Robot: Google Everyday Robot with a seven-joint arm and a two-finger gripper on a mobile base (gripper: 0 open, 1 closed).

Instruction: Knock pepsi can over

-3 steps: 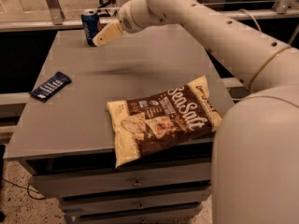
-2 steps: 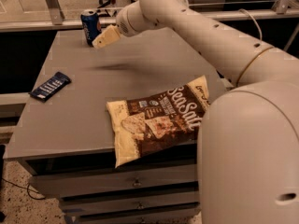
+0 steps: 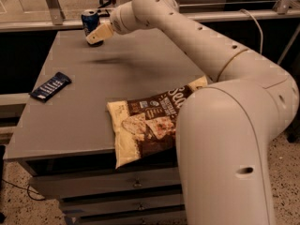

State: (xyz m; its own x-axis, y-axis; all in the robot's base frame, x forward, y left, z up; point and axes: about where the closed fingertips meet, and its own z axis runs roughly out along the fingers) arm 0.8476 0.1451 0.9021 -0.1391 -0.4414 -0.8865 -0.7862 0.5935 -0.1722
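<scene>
One upright pepsi can (image 3: 89,20) at table (image 3: 140,74) 11 o'clock; gripper (image 3: 95,36), wide open, beside can's 5 o'clock.

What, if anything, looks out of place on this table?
The chip bag overhangs the front edge of the table. The pepsi can stands upright at the far corner, the gripper right beside it.

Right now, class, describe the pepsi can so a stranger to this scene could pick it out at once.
Find the grey table and look to its far left corner, where the gripper reaches. The pepsi can stands upright just beyond the gripper. It is the only upright round thing: the dark-blue wrapper at the left edge lies flat, and the chip bag in front is far larger.
</scene>
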